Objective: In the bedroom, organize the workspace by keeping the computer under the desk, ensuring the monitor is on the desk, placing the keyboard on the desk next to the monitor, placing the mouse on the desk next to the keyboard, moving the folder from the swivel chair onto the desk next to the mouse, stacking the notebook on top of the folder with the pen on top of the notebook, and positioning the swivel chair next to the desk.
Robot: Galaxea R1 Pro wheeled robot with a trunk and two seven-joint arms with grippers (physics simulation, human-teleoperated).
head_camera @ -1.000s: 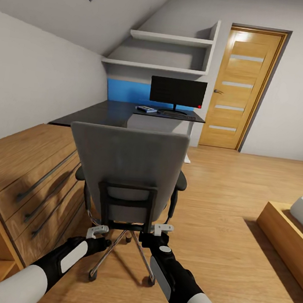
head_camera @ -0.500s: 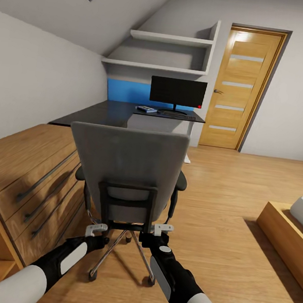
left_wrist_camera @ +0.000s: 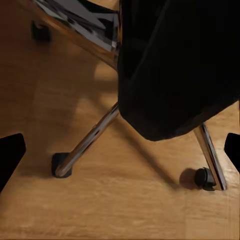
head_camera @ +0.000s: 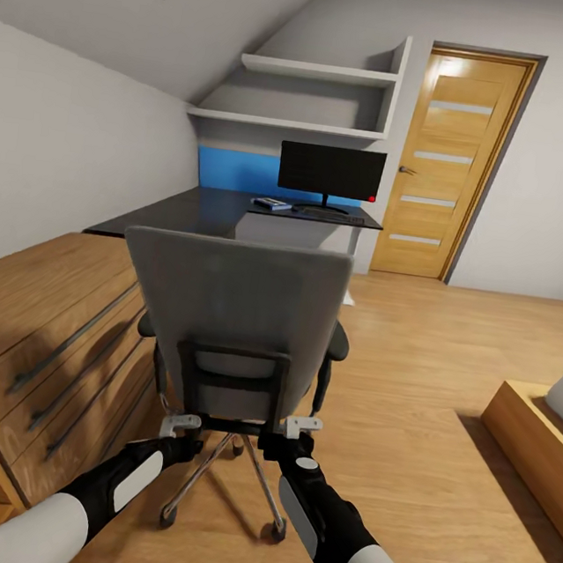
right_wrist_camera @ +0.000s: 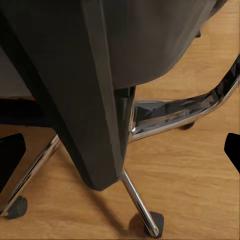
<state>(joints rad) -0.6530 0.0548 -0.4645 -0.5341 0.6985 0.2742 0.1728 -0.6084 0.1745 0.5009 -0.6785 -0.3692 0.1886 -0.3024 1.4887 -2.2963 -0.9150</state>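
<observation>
Grey swivel chair (head_camera: 231, 328) ahead of both grippers, left (head_camera: 180, 429) and right (head_camera: 302, 426), each spread wide against its backrest base, probably to push it deskward (head_camera: 237, 213).

Swivel chair (head_camera: 233, 311): backrest grey matt cloth; rear bracket black matt plastic; base legs (left_wrist_camera: 87, 142) polished chrome, mirror-glossy (reflections visible); castors (left_wrist_camera: 202, 177) black plastic. Floor (head_camera: 433, 479): wood planks, smooth, satin sheen. Drawer unit (head_camera: 36, 320): wood veneer, dark metal handles. Desk (head_camera: 238, 209): dark, smooth, semi-gloss top. Monitor (head_camera: 330, 171): black matt screen. Door (head_camera: 448, 161): varnished wood, frosted inserts.
</observation>
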